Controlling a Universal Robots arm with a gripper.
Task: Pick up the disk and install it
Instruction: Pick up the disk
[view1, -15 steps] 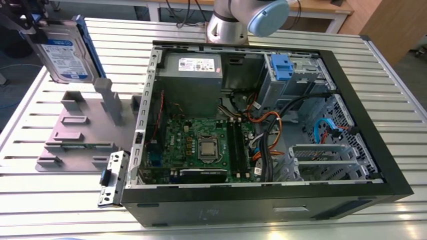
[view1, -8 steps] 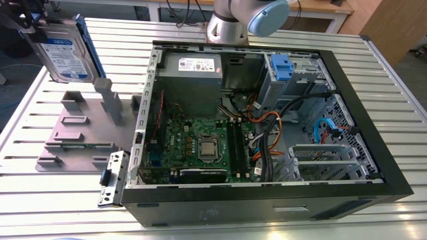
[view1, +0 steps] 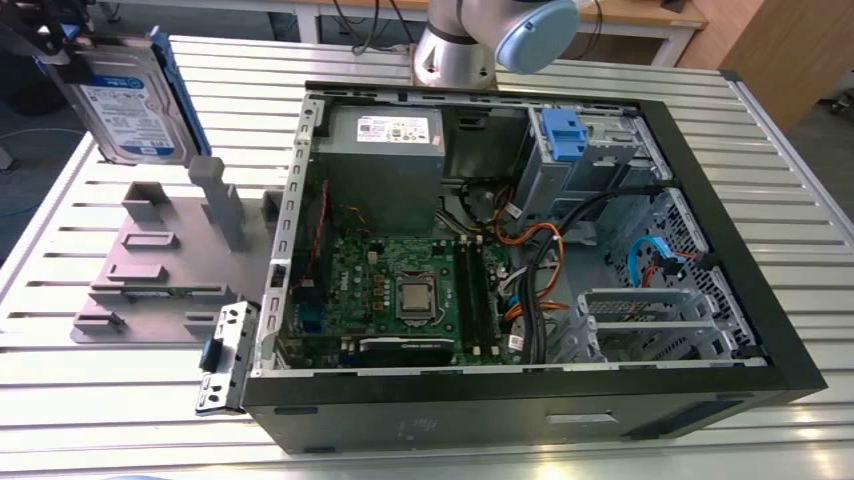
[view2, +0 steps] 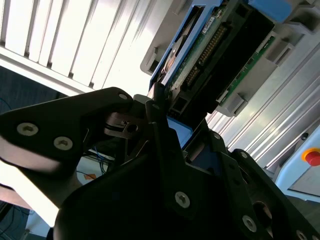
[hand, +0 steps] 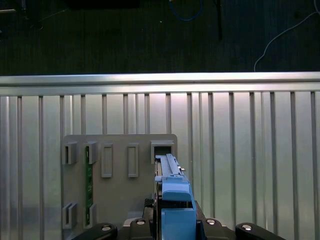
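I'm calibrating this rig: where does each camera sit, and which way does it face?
Exterior view: apart, above, looking down into the open computer case; the arm shows.
First wrist view: on the wrist, facing down at the grey fixture; tool shows.
Second wrist view: on the wrist, looking along the tool at the disk.
Shared: all three show the disk.

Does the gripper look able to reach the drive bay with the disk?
Probably yes: the gripper holds the disk aloft; the computer case lies open, its drive bay exposed, though cables run beside it.
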